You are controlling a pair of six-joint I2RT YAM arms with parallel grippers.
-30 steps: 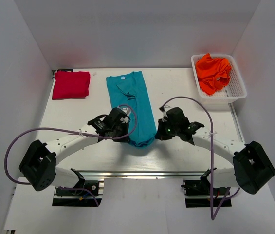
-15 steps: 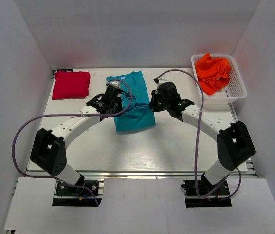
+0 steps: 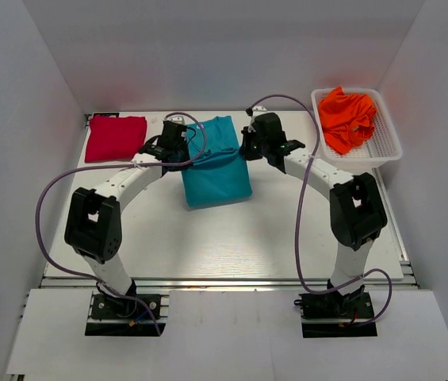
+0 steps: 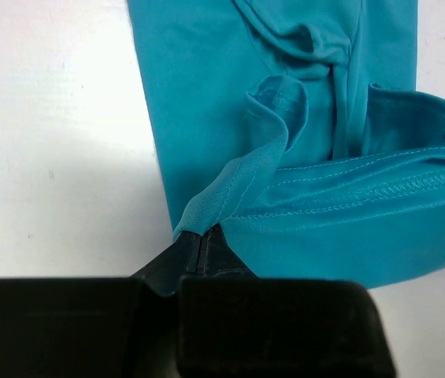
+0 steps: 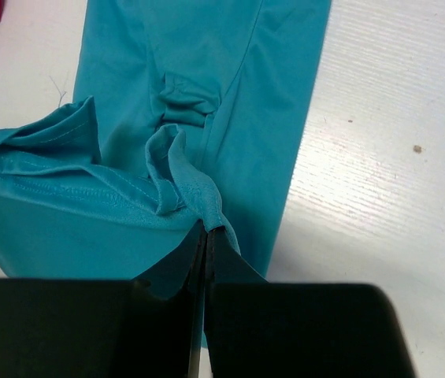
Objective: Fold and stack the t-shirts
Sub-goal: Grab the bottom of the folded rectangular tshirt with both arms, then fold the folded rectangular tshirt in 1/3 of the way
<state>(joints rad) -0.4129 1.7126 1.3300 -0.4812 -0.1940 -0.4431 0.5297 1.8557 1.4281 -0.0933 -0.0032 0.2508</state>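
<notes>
Red t-shirt [image 3: 116, 138] is folded flat on the worktop, well off to the left of the left end effector [image 4: 200, 240], and looks like the stack base. Left end effector: jaws together, clamped on one hem corner of the teal t-shirt [image 3: 216, 171]. The cloth is pinched at the very tips, with the lower layer under and ahead of them. The teal shirt spans between the two end effectors, doubled over, with the fold line on the near side of both. Right end effector [image 5: 206, 236]: jaws together, clamped on the other hem corner, same tip pinch. Step in hand reads as the half-fold, hem going to collar. To do it well, move both end effectors level and at the same pace, hold the hem lightly taut between them so it doesn't sag or bunch, set it down square on the far edge, then release both together. Orange t-shirt [image 3: 348, 117] sits crumpled in the white basket [image 3: 386, 151], well right of the right end effector, untouched.
</notes>
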